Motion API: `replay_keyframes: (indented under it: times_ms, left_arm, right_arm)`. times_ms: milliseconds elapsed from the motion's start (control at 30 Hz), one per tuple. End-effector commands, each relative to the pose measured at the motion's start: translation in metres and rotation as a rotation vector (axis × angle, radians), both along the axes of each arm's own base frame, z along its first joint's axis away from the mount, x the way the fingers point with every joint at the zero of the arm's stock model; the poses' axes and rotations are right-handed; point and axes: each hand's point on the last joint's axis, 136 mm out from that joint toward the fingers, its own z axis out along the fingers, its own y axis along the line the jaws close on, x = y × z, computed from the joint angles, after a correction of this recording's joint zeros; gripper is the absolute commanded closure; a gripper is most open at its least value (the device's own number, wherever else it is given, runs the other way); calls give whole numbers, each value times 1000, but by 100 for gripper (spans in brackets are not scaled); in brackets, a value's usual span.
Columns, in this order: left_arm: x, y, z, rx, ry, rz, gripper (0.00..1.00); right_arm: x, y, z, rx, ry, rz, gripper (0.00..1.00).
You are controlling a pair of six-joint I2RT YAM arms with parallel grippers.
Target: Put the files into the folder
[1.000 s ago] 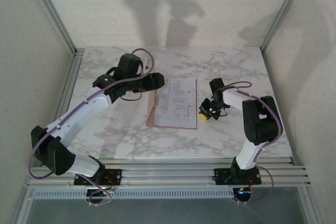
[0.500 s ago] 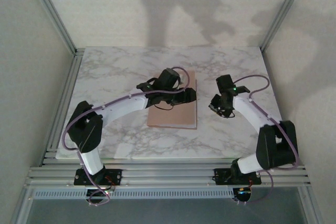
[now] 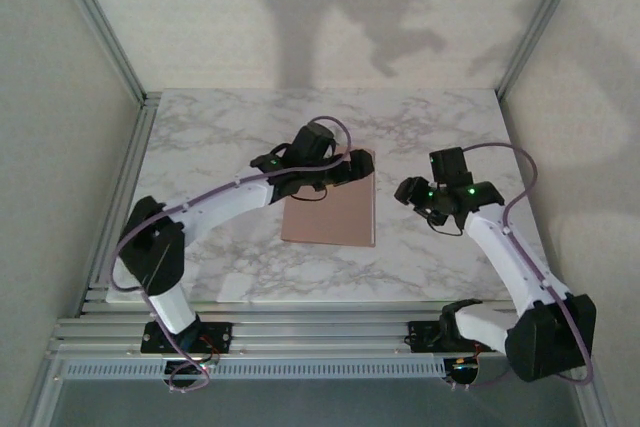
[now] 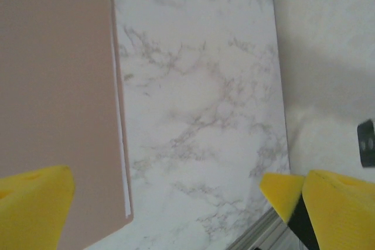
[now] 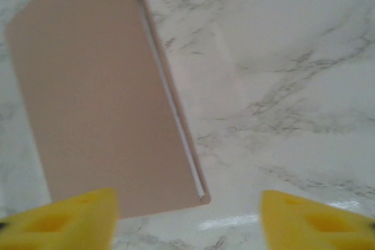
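The pinkish-brown folder [image 3: 330, 212] lies shut and flat in the middle of the marble table. The files show as a thin white sheet edge [image 4: 120, 144] between the covers along its right side, also seen as a white line [image 5: 176, 127] in the right wrist view. My left gripper [image 3: 352, 168] hovers open over the folder's far right corner, its yellow pads [image 4: 35, 203] wide apart and holding nothing. My right gripper [image 3: 408, 190] is open just right of the folder [image 5: 99, 103], and nothing is between its pads [image 5: 76, 218].
The marble table [image 3: 440, 127] reaches to white enclosure walls with metal posts [image 3: 100, 27] at the back corners. Aluminium rails [image 3: 320, 332] with both arm bases run along the near edge. The table's edge [image 4: 281, 144] lies well away from the left gripper.
One second ago the folder lay open with the printed sheets showing. Its cover has swung shut over them. The left arm has reached right over the folder, and the right arm has drawn back.
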Motion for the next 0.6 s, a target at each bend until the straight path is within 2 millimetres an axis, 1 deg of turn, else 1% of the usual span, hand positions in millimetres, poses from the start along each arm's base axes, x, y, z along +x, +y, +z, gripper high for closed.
replay_keyframes:
  times_ms: [0, 67, 133, 167, 233, 267, 333, 367, 433, 467, 500, 533, 567]
  left_arm:
    - [9, 40, 33, 7, -87, 140, 1]
    - [12, 67, 32, 70, -87, 218, 0]
    - [13, 105, 28, 122, -84, 321, 0]
    - [12, 120, 28, 118, -83, 357, 0]
    - [9, 159, 23, 119, -65, 450, 0]
    - [7, 175, 22, 127, -66, 485, 1]
    - [-1, 209, 27, 182, -100, 574, 0]
    - [-5, 223, 30, 211, -122, 614, 0]
    - [-16, 258, 36, 309, -167, 723, 0]
    - [-21, 272, 36, 350, -178, 773, 0]
    - [-28, 289, 38, 398, -198, 840, 1]
    - [-35, 307, 39, 444, -218, 911, 0]
    - [-41, 320, 40, 474, -243, 963, 0]
  right_arm:
    - [-10, 13, 18, 59, -80, 102, 1]
    - [-15, 14, 27, 72, -116, 121, 1]
    - [-21, 13, 35, 84, -152, 125, 1]
    - [-23, 12, 39, 86, -170, 121, 1]
    - [-28, 6, 50, 77, -215, 102, 1]
    - [-30, 1, 54, 57, -226, 87, 1]
    - [-32, -17, 61, -12, -239, 26, 1]
    - [-32, -24, 64, -44, -245, -1, 1]
    - [-29, -47, 65, -143, -244, -93, 1]
    - [-25, -56, 66, -188, -262, -125, 1]
    - [-18, -63, 72, -231, -313, -137, 1]
    - [-10, -67, 75, -267, -374, -138, 1]
    - [-4, -70, 75, -300, -429, -136, 1]
